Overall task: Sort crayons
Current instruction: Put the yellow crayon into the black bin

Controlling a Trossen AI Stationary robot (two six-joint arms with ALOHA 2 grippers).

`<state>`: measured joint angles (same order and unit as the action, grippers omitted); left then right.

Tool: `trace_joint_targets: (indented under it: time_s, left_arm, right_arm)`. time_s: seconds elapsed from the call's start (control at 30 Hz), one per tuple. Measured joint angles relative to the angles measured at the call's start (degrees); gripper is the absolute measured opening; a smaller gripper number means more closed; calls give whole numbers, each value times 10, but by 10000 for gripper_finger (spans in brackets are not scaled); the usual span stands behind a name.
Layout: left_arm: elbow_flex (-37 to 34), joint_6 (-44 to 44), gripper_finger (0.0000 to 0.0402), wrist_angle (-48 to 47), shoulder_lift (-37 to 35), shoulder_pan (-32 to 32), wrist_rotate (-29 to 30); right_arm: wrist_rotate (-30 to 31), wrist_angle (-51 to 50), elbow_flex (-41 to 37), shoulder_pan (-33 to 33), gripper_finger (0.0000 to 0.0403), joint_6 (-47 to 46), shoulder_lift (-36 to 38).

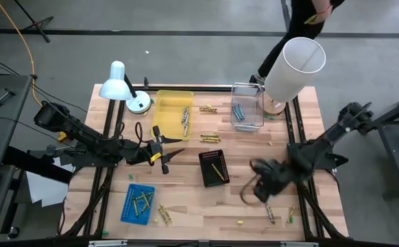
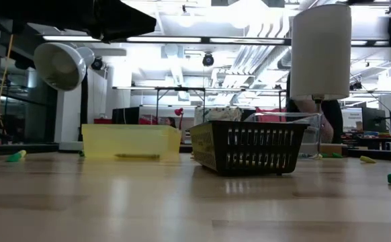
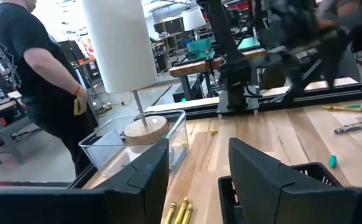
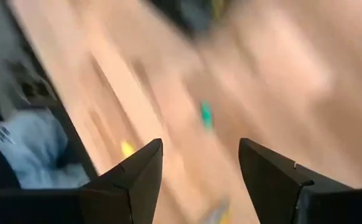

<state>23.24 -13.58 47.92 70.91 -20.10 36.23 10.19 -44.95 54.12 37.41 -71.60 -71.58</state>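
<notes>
Wooden table [image 1: 186, 213] fills the high view, 2 dark arms reaching in from either side. Left arm stretches across from the left edge, its left gripper [image 1: 171, 155] part open and holding nothing, hanging between the yellow tray [image 1: 164, 116] and the black basket [image 1: 206, 180] — touching neither. Right arm bends in from the right, right gripper [image 1: 249, 192] blurred just right of the basket; in its wrist view the fingers [image 4: 137, 180] stand well apart with a green bit and a crayon on the tabletop between them.

A white lamp [image 1: 294, 68] stands beside the clear bin [image 1: 251, 92], with a person [image 3: 38, 81] beyond the table's far edge.

Now the crayons [image 1: 184, 118] — grey ones lie in the yellow tray, blue ones in the clear bin, yellow ones in the basket and the blue tray [image 1: 127, 209], and more lie loose along the near edge.
</notes>
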Motion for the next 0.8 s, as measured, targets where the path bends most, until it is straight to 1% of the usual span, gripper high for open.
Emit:
trace_joint_targets:
  time_s: [0.1,0.17,0.27,0.4,0.5,0.67,0.8]
  left_arm:
    - [0,11,154,0,0,0,0]
    - [0,18,154,-2,0,0,0]
    - [0,26,154,-3,0,0,0]
    - [0,26,154,-3,0,-1,0]
    - [0,25,154,-3,0,-1,0]
    - [0,25,154,-3,0,-1,0]
    - [0,25,154,-3,0,-1,0]
  right_arm:
    - [-56,-41,5,64,204,-159,-40]
    - [-97,-48,5,100,204,-257,-68]
    - [-140,-48,5,136,204,-351,-108]
    - [-217,-50,5,149,204,-409,-149]
    - [-269,-48,5,149,204,-432,-175]
    - [-370,-34,5,148,204,-423,-213]
    - [-399,-13,5,148,204,-420,-235]
